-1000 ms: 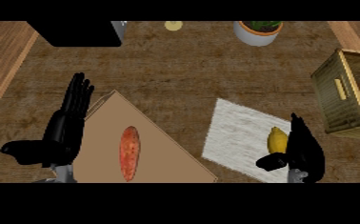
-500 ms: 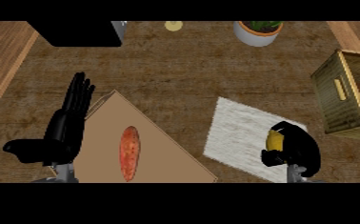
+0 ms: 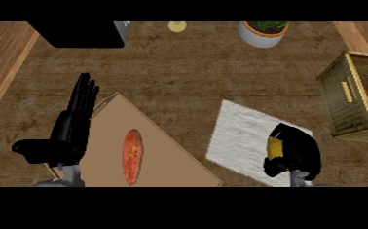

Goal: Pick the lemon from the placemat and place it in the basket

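While curled over the lemon (image 3: 275, 147), the right robot hand (image 3: 296, 152) hunches knuckles-up.

No writing, label, brand, number or sign can be read anywhere — not on the basket (image 3: 348, 96) at three o'clock, nor the board (image 3: 161, 152) at seven o'clock.

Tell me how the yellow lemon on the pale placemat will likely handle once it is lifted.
The small yellow lemon looks rounded and smooth, so it may slip or roll if released on the pale cloth placemat. It seems small beside the black right hand curled round it, so probably light. It likely keeps its shape in the grasp.
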`<state>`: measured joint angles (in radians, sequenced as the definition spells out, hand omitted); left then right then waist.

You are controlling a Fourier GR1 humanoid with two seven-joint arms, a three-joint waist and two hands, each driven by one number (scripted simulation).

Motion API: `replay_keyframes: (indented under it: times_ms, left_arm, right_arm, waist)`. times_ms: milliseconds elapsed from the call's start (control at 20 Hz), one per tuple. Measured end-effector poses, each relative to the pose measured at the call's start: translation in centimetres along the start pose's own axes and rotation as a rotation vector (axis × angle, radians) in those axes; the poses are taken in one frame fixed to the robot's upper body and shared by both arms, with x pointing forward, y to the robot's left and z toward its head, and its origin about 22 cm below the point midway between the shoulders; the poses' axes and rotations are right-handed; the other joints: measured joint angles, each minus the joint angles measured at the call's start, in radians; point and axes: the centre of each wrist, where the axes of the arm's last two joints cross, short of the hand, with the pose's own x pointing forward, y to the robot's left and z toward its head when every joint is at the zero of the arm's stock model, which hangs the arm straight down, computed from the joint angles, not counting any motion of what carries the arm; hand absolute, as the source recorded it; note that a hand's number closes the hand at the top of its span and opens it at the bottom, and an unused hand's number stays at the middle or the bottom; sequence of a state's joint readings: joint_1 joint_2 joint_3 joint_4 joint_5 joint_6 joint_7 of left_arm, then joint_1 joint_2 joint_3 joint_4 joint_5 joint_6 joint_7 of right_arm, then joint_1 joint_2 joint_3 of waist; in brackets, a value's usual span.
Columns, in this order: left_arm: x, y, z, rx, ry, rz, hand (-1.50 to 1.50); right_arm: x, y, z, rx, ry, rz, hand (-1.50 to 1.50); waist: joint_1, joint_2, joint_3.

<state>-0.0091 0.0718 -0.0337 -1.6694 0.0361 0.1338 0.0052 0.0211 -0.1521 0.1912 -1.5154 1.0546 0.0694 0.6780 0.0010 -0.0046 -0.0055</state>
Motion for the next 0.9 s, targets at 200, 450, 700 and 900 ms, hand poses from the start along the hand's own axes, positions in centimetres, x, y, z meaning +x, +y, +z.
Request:
replay_keyframes:
  times_ms: [200,450,700,900]
  left_arm:
    - [0.2,0.0,-0.2,-0.006,-0.002,0.001,0.00]
    - [0.8,0.1,-0.2,0.002,-0.007,0.005,0.00]
    - [0.8,0.7,0.1,0.013,-0.002,-0.001,0.00]
    - [0.5,0.9,0.3,0.030,0.006,-0.008,0.00]
  right_arm:
    - [-0.2,0.4,0.5,0.021,-0.248,0.110,1.50]
    - [-1.0,0.0,1.4,-0.045,-0.443,0.131,1.50]
    - [-1.3,-2.3,4.1,-0.104,-0.559,-0.027,1.50]
    - [-1.4,-6.2,7.4,-0.175,-0.646,-0.217,1.50]
  waist:
    - [0.005,0.000,-0.001]
    - [0.000,0.001,0.003]
    - [-0.011,0.000,0.005]
    - [-0.027,-0.003,0.005]
